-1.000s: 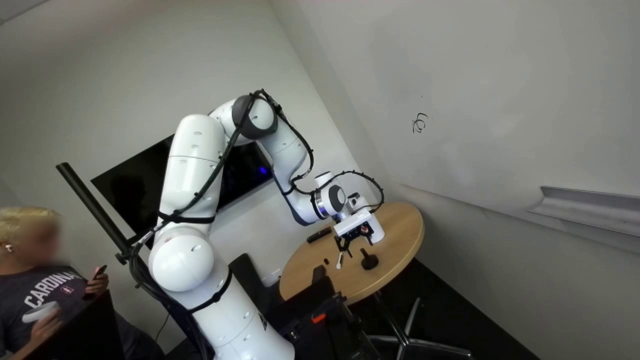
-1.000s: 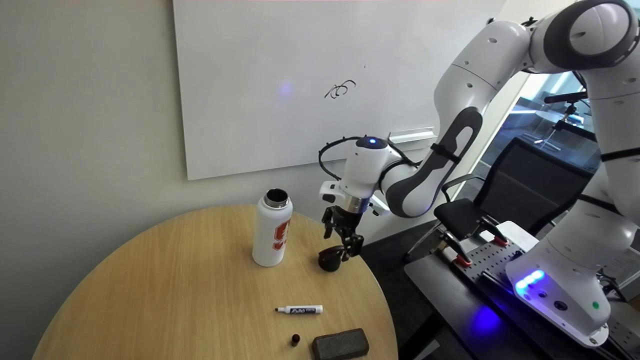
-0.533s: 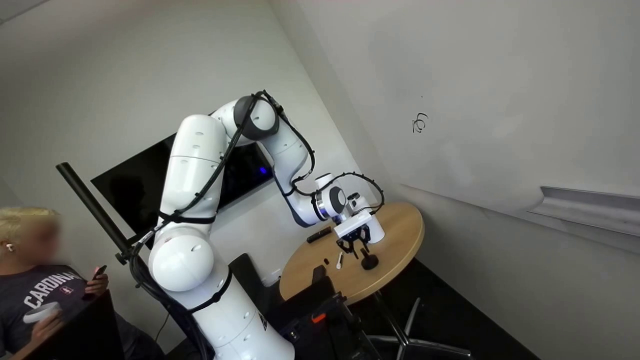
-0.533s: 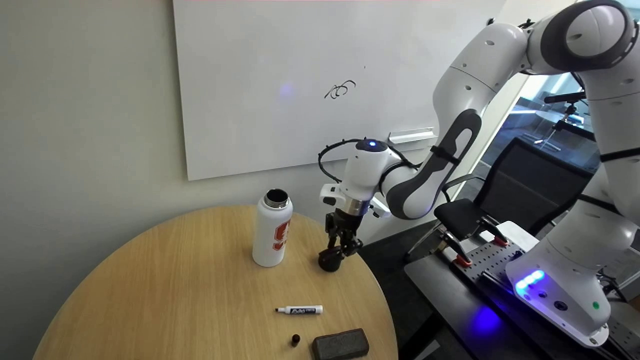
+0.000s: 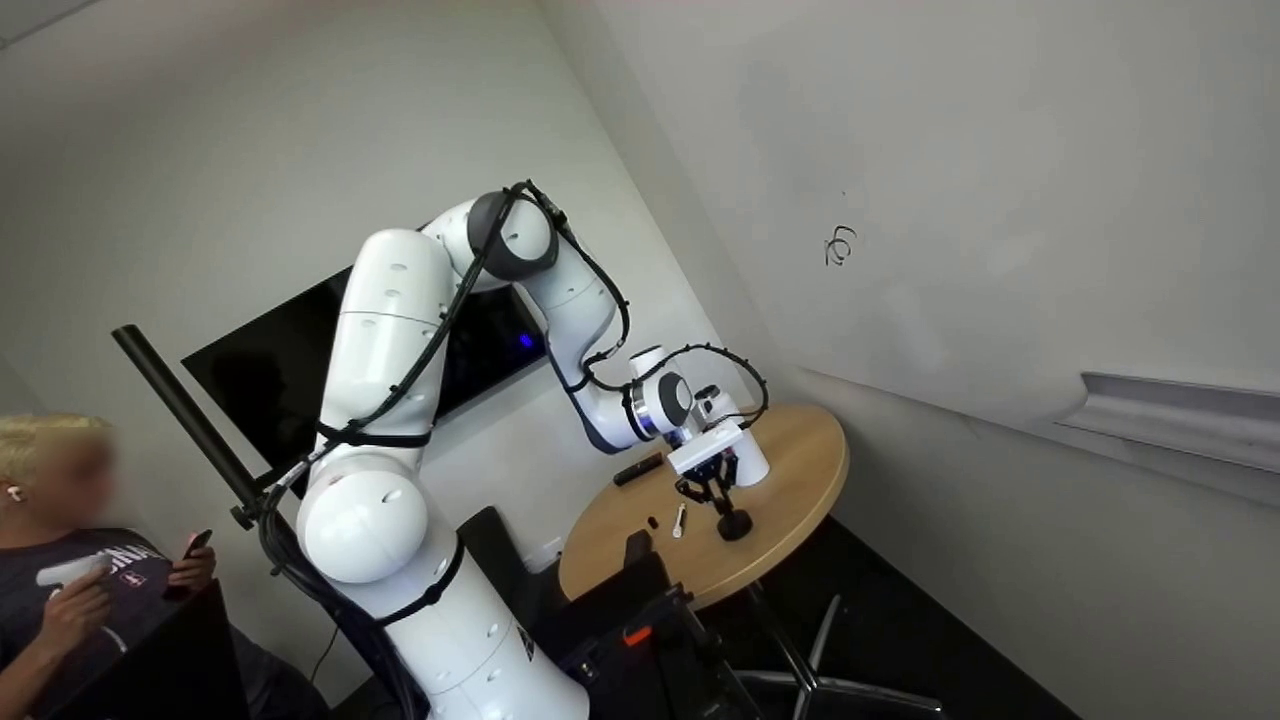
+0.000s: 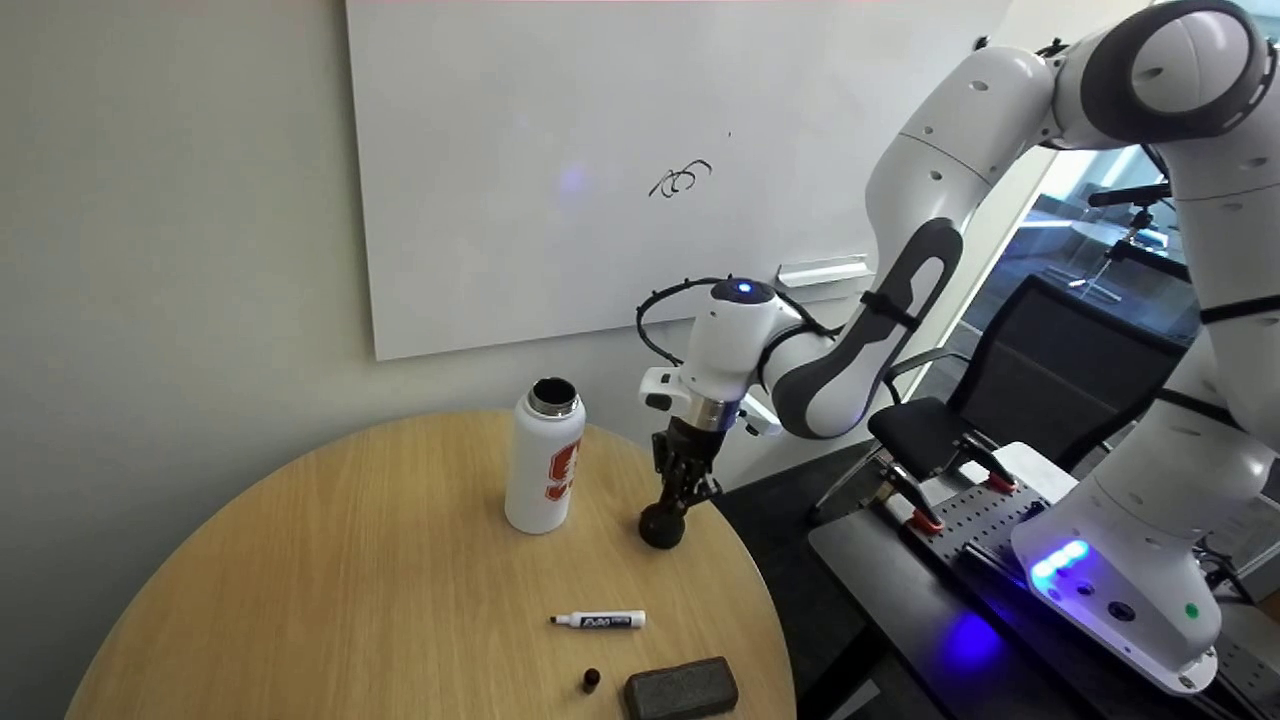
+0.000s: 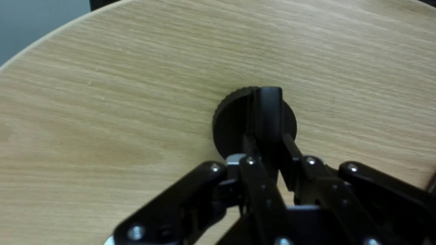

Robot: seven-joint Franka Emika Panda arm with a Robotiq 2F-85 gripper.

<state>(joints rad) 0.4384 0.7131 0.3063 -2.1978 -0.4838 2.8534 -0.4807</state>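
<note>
A round black lid [image 7: 231, 127] with an upright handle rests on the wooden table [image 6: 350, 560]; its rim is ribbed. My gripper [image 7: 269, 146] points down at it, shut, with the handle pinched between the two fingertips. In both exterior views the lid [image 6: 661, 527] sits directly under the gripper [image 5: 717, 492], close to the table's edge. Beside it stands an open white bottle [image 6: 540, 470] with a red logo, upright and apart from the gripper. The lower part of the handle is partly hidden by the fingers in the wrist view.
A white marker [image 6: 610, 620], a small dark cap [image 6: 591, 681] and a dark eraser block [image 6: 682, 690] lie on the same table. Behind stands a wall with a whiteboard [image 6: 560, 120]. A black chair [image 6: 1075, 370] is near the arm's base. A person [image 5: 70, 560] sits at the left in the first exterior view.
The fingers were apart around the handle and have come together on it. The arm dipped slightly, then stayed put. The lid has shifted a little. The person's hand with a controller moved.
</note>
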